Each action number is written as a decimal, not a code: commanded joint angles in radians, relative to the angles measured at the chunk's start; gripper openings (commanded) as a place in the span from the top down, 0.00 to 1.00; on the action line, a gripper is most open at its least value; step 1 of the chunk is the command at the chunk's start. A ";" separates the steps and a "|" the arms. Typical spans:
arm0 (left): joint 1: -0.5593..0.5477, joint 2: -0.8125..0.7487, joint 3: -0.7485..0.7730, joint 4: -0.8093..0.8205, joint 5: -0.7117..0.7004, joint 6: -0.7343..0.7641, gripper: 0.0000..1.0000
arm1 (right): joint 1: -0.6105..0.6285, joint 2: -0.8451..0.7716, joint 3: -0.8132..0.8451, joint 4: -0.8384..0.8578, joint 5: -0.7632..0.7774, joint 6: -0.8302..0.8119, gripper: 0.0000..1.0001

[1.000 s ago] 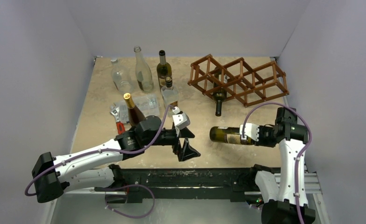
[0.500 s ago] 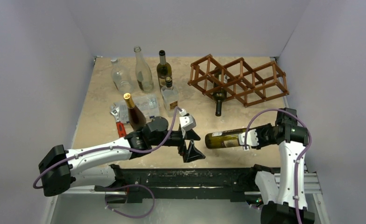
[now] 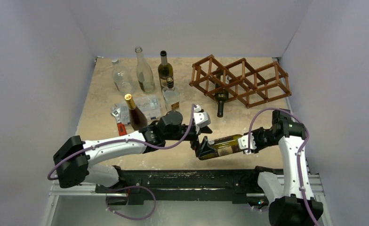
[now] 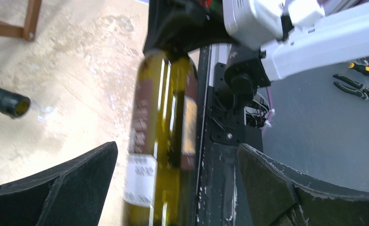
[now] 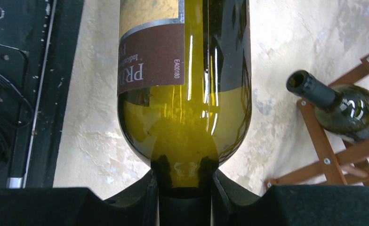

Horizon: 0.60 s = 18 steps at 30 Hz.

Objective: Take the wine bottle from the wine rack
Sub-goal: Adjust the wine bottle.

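Olive-green glass wine bottle (image 3: pixel 222 146) with maroon label, neck clenched in the right gripper (image 3: pixel 250 141), could droop or slip: the left gripper (image 4: pixel 173 181), spread wide, apparently only straddles its base.

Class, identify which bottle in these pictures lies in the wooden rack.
The dark bottle lying neck-outward in the wine rack; the others stand on the table, except the olive-green bottle in the right claw.
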 commanded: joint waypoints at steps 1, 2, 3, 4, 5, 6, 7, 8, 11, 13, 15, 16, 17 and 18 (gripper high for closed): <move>-0.004 0.051 0.139 -0.068 -0.015 0.067 0.00 | 0.071 -0.004 -0.020 -0.009 -0.116 -0.297 1.00; -0.004 0.066 0.161 -0.093 -0.018 0.068 0.00 | 0.085 -0.006 -0.025 -0.005 -0.121 -0.293 1.00; -0.004 0.079 0.180 -0.116 -0.019 0.068 0.00 | 0.097 -0.007 -0.029 0.001 -0.125 -0.285 1.00; -0.004 0.095 0.195 -0.142 -0.018 0.067 0.00 | 0.111 -0.008 -0.032 0.006 -0.129 -0.274 1.00; -0.004 0.109 0.211 -0.157 -0.018 0.063 0.00 | 0.119 -0.009 -0.033 0.011 -0.132 -0.268 1.00; -0.004 0.126 0.234 -0.176 -0.021 0.054 0.00 | 0.122 -0.010 -0.035 0.012 -0.137 -0.268 1.00; -0.004 0.145 0.246 -0.202 -0.026 0.041 0.00 | 0.124 -0.010 -0.034 0.013 -0.142 -0.267 1.00; -0.004 0.164 0.269 -0.231 -0.032 0.027 0.00 | 0.125 -0.010 -0.032 0.011 -0.147 -0.267 1.00; -0.004 0.222 0.332 -0.314 -0.016 -0.014 0.00 | 0.128 -0.012 -0.029 0.007 -0.162 -0.267 1.00; -0.004 0.244 0.341 -0.310 0.026 -0.039 0.00 | 0.129 -0.013 -0.030 0.008 -0.168 -0.268 1.00; -0.004 0.266 0.347 -0.305 0.069 -0.055 0.00 | 0.129 -0.013 -0.030 0.008 -0.173 -0.267 1.00; -0.004 0.277 0.357 -0.313 0.086 -0.067 0.00 | 0.129 -0.012 -0.032 0.007 -0.177 -0.267 1.00; -0.004 0.292 0.371 -0.330 0.104 -0.070 0.00 | 0.129 -0.012 -0.033 0.008 -0.179 -0.267 1.00; -0.003 0.309 0.383 -0.346 0.123 -0.075 0.00 | 0.129 -0.012 -0.033 0.008 -0.180 -0.268 1.00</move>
